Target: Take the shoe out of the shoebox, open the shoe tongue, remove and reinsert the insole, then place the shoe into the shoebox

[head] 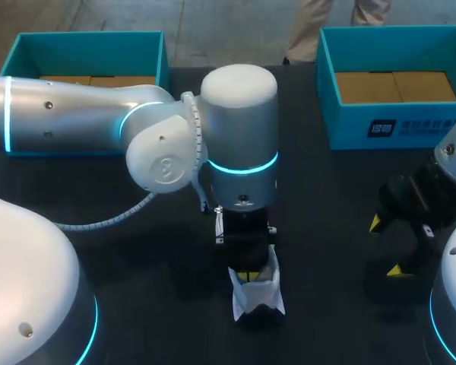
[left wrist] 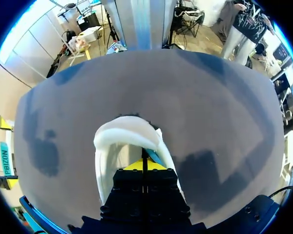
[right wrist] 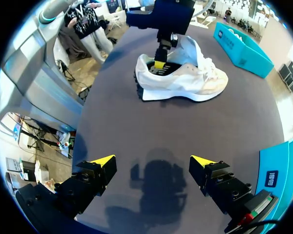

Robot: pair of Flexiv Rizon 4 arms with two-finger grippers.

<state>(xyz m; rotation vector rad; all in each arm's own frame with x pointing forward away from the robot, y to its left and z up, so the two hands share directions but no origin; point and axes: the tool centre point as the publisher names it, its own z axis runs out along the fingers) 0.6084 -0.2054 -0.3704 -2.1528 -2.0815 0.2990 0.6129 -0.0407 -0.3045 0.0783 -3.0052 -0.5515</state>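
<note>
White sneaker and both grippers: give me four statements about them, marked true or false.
1. The white fabric sneaker stands on the dark table, outside the boxes. True.
2. The right gripper is shut on the sneaker. False: its fingers stand open and empty, apart from the shoe.
3. The left gripper reaches down into the sneaker's opening. True.
4. Only one shoebox is on the table. False: there are two, the left teal cardboard shoebox and the right teal cardboard shoebox.
</note>
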